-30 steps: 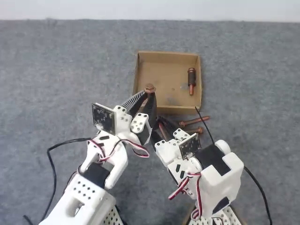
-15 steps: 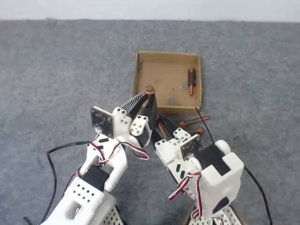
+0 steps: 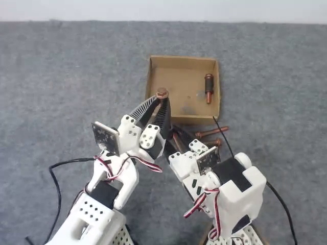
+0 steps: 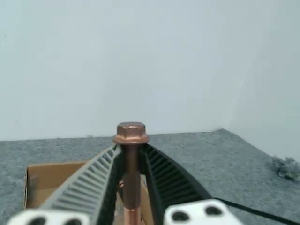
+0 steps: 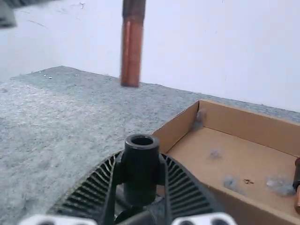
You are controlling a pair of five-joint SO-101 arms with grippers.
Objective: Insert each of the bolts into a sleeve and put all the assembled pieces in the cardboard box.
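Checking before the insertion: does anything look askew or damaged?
Nothing stands out. The left gripper holds a bolt upright, the right gripper holds a sleeve upright, mouth up; one assembled piece lies in the box, spare bolts beside it.

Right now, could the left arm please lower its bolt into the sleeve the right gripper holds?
Probably yes: the left gripper holds the bolt upright above the sleeve, whose open mouth faces up in the right gripper; nothing lies between, though the tip looks off-centre.
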